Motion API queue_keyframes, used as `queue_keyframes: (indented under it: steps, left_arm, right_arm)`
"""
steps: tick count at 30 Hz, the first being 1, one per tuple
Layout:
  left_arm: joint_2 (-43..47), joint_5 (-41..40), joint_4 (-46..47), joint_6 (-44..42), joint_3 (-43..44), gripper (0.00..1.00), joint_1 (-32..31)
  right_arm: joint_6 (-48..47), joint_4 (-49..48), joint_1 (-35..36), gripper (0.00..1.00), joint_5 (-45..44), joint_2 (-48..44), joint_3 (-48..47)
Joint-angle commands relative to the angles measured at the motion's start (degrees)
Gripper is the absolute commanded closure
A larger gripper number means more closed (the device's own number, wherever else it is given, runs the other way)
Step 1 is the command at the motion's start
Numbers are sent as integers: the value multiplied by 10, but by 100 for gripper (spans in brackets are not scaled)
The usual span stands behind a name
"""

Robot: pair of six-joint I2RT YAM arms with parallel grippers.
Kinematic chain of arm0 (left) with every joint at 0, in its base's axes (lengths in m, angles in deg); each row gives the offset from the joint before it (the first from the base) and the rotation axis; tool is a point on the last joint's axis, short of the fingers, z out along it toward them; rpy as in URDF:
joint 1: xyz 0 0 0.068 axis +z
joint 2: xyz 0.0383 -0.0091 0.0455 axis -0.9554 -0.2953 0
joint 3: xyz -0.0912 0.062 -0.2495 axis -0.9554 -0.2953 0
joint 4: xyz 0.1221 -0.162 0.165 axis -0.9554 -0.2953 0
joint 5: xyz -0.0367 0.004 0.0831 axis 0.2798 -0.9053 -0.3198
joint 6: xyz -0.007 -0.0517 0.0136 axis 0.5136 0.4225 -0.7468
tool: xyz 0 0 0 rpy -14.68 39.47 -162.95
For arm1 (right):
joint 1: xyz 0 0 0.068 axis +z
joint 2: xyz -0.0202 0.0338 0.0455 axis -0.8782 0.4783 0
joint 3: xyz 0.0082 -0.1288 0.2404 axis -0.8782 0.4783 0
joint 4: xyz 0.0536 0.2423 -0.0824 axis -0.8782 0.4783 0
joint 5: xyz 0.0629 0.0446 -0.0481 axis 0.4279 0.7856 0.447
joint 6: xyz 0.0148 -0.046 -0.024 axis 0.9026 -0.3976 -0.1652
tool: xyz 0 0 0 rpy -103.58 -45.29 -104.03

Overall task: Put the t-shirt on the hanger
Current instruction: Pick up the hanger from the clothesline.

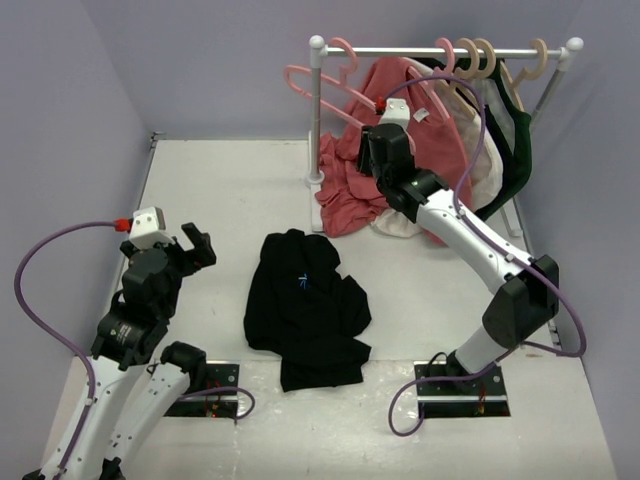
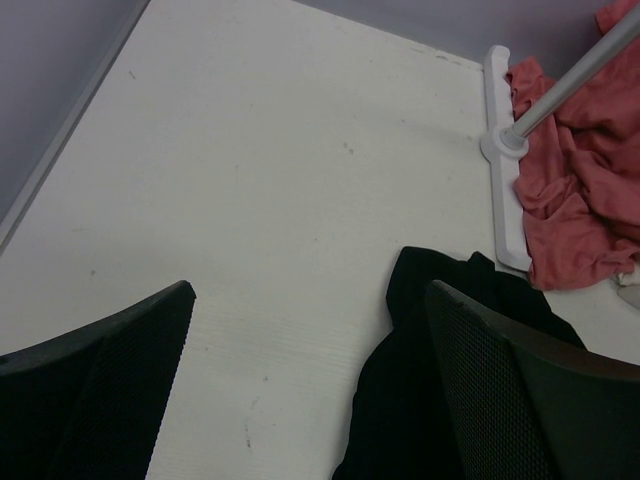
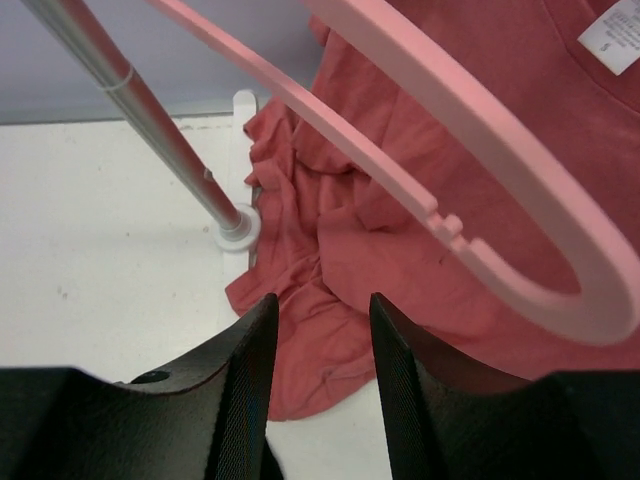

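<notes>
The black t-shirt [image 1: 305, 310] lies crumpled on the white table between the two arms, a tiny light-blue mark near its collar. In the left wrist view its edge [image 2: 400, 380] shows beside the right-hand finger. My left gripper [image 1: 195, 245] [image 2: 310, 300] hovers left of the shirt, open and empty. The empty pink hanger [image 1: 292, 76] hangs at the left end of the rack. My right gripper [image 1: 375, 150] [image 3: 322, 305] is raised close under it, jaws apart with nothing between them. The hanger's frame [image 3: 450, 225] curves just ahead of the fingertips without touching them.
A white clothes rack [image 1: 450, 50] stands at the back right, its post [image 3: 150, 110] ending in a foot [image 1: 317, 180] on the table. A salmon-red shirt [image 1: 350, 195] [image 3: 400, 260] hangs down onto the table. Beige hangers [image 1: 480, 60], a cream garment and a dark green garment [image 1: 520, 150] also hang there. Purple walls surround the table.
</notes>
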Motion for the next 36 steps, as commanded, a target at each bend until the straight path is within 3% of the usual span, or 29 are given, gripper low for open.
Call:
queue_keyframes:
  steps: [1,5,8,16,25,36]
  left_arm:
    - [0,1,26,-13,-4,0,3]
    - [-2,2,26,-13,-4,0,3]
    - [-3,2,26,-13,-4,0,3]
    - [-2,1,27,-13,-4,0,3]
    - [-1,2,26,-13,-5,0,3]
    - [0,4,27,-13,-5,0,3]
  right_arm:
    - [-41,-3,3,56,70,-19,-29]
    - [-101,5,3,54,75,-26,-56]
    - [-123,37,3,45,72,-17,-84]
    - [-115,62,4,44,103,-32,-87]
    - [-193,59,-10,36,63,-13,-112]
    - [-212,68,-22,34,56,3,-134]
